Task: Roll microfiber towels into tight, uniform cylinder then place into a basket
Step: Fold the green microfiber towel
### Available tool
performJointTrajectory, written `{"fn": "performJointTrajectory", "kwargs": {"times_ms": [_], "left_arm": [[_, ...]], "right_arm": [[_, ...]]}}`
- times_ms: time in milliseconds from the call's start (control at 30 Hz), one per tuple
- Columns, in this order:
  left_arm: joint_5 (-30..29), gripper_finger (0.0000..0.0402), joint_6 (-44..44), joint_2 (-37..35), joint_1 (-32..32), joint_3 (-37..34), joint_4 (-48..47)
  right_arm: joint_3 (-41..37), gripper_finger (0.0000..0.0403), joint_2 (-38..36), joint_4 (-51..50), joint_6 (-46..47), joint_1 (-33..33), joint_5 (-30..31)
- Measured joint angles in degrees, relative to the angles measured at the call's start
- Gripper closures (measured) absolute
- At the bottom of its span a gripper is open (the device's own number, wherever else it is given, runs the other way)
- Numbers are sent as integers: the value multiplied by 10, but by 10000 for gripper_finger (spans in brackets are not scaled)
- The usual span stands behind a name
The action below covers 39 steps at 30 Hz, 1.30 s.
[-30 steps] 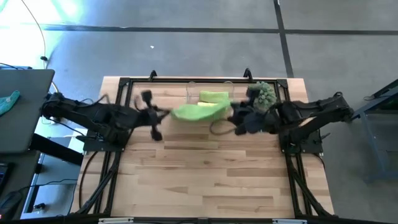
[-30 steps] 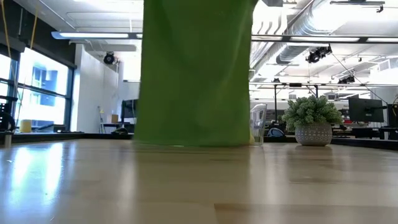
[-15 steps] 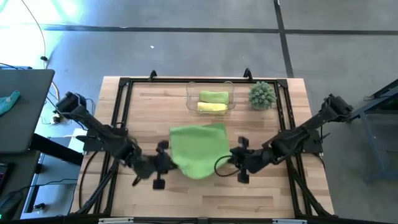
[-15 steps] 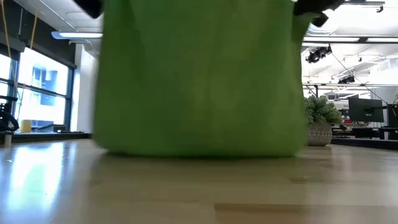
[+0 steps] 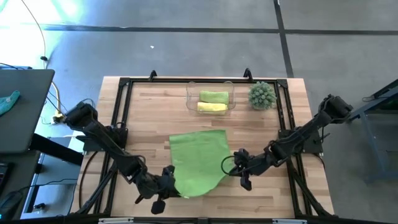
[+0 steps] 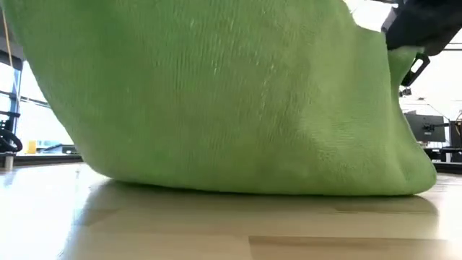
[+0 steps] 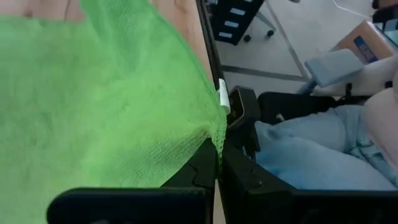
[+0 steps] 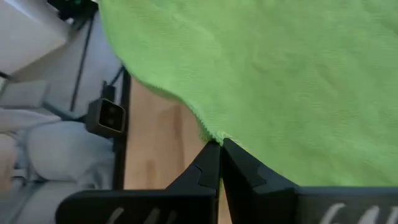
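Observation:
A lime green microfiber towel (image 5: 198, 160) is spread over the middle of the table; its far part lies flat on the wood and its near edge is raised. My left gripper (image 5: 171, 185) is shut on the near-left corner. My right gripper (image 5: 233, 165) is shut on the near-right corner. In the low view the towel (image 6: 231, 94) fills nearly the whole picture, with its lower fold resting on the table. The clear basket (image 5: 190, 99) stands at the far edge and holds a green roll (image 5: 214, 96) and a yellow roll (image 5: 211, 107). My left gripper pinches the towel's near-left corner (image 7: 216, 134) between its two fingers, at the very tip of the corner. The fingers slant downward. The cloth spreads away from the fingers toward the far side, with the corner held off the table. My right gripper pinches the near-right corner (image 8: 214, 135) between its two fingers, on the hemmed edge. The fingers slant downward. That corner is held above the table, and the cloth runs from it to the part lying flat.
A spiky green plant in a pot (image 5: 262, 95) stands to the right of the basket. A black frame (image 5: 124, 84) runs along the table's edges. Bare wood (image 5: 249, 205) lies near the front edge. A person's legs (image 7: 311, 155) show beyond the table in the left wrist view.
Both grippers have come down and toward the table's near edge, rolling as they went, and have stayed shut. The green towel has been drawn from beside the basket to the table's middle. It hung open between them before; now it is spread out with its far part flat on the wood.

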Motion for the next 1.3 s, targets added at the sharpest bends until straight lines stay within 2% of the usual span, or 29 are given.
{"fn": "performJointTrajectory", "kwargs": {"times_ms": [233, 400, 600, 800, 1067, 1300], "left_arm": [[13, 401, -27, 1, 0, 0, -5], [-13, 401, -47, 1, 0, 0, -45], [-65, 401, -117, 1, 3, 0, -151], [-124, 401, -110, 1, 24, 0, -206], [-125, 401, -83, 1, 84, 0, -310], [-144, 401, -82, 1, 139, 0, -373]], "right_arm": [[0, 403, 48, 72, -18, 0, -77], [0, 403, 71, 57, -48, -13, -69], [0, 403, 64, 53, -91, -51, -62], [0, 403, 65, 2, -96, -118, -37], [0, 403, 65, -39, -148, -200, -42], [0, 403, 65, -63, -220, -247, -46]]}}
